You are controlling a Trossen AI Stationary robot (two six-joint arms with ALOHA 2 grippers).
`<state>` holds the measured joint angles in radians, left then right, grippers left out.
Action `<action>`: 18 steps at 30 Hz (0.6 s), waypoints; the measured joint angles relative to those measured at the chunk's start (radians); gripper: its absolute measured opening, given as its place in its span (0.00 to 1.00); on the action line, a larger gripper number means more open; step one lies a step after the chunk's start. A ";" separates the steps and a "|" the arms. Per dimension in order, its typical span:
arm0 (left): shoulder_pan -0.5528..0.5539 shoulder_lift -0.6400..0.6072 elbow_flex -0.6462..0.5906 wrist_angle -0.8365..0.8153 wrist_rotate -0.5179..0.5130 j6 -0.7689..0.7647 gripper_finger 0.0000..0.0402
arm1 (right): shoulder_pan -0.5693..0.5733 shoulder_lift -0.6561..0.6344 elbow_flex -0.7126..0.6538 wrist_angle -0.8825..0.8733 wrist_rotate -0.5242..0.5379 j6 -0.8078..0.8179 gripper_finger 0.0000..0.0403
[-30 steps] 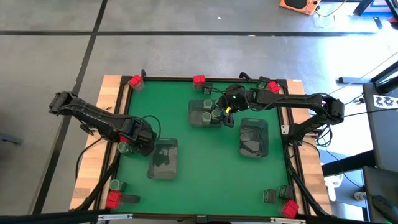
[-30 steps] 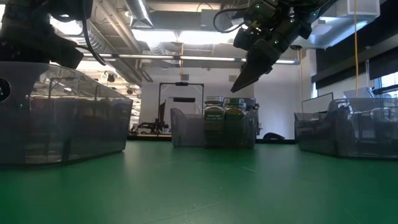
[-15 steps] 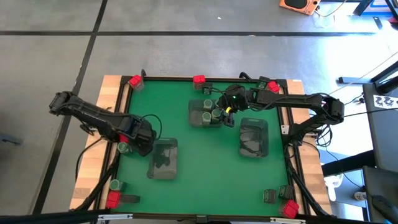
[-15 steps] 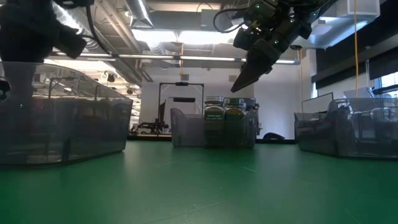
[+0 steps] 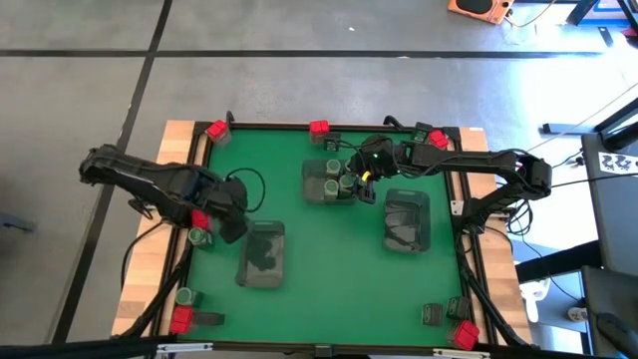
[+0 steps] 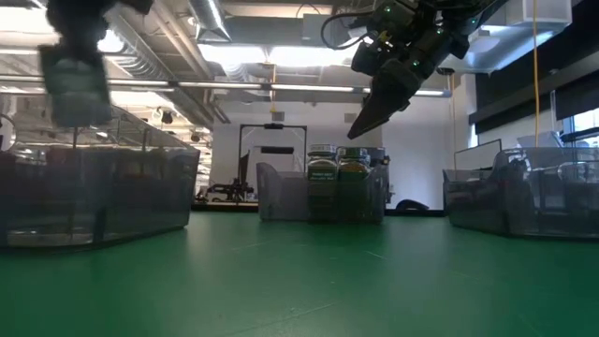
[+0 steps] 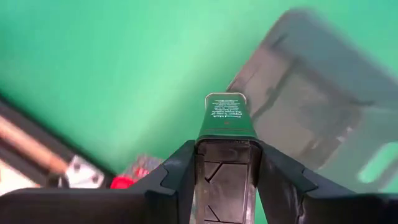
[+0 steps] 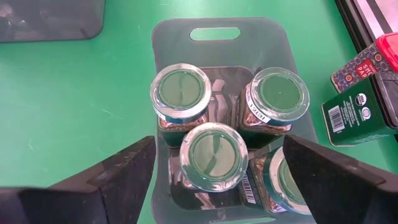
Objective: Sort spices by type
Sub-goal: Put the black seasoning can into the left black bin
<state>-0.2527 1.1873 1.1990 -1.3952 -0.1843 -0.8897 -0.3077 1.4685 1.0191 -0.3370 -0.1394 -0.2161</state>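
Observation:
My left gripper (image 5: 231,214) hangs over the table's left part, just left of a grey tray (image 5: 262,254), and is shut on a dark green-labelled tin (image 7: 225,115). The tin shows blurred and high up in the low view (image 6: 80,75). My right gripper (image 8: 214,180) stands open above the middle tray (image 8: 214,31), touching nothing. In that tray several round jars (image 8: 180,93) stand upright on their bases. Another tin (image 8: 357,112) and a red box (image 8: 379,59) lie beside the tray. My left gripper pinches the tin between its two fingers (image 7: 180,174), which press on two opposite sides (image 7: 225,155). The fingers point steeply down and lie along the tin. Its free end (image 7: 225,99) juts out beyond the fingertips. The tin is lifted clear of the table.
A third tray (image 5: 407,220) lies at the right. A jar (image 5: 197,237) and a red box (image 5: 196,219) sit by the left edge. More spices lie at the near left corner (image 5: 184,309), the near right corner (image 5: 449,324) and along the far edge (image 5: 319,128).
My left gripper has risen from low at the table's left edge, carrying the tin up clear of the table, and has rolled somewhat about its own axis. It stays shut on the tin.

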 joint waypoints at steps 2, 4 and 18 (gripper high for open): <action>0.000 0.000 0.015 0.063 -0.019 0.059 0.32 | 0.000 0.000 0.000 0.000 0.000 0.000 0.87; 0.000 0.001 0.011 0.147 -0.021 0.138 0.33 | 0.000 0.000 0.000 0.000 0.000 0.001 0.87; -0.009 0.212 -0.017 0.245 0.013 0.395 0.34 | 0.000 0.000 0.000 -0.001 0.000 0.002 0.87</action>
<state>-0.2621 1.3989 1.1820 -1.1502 -0.1714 -0.4946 -0.3077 1.4685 1.0191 -0.3378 -0.1394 -0.2146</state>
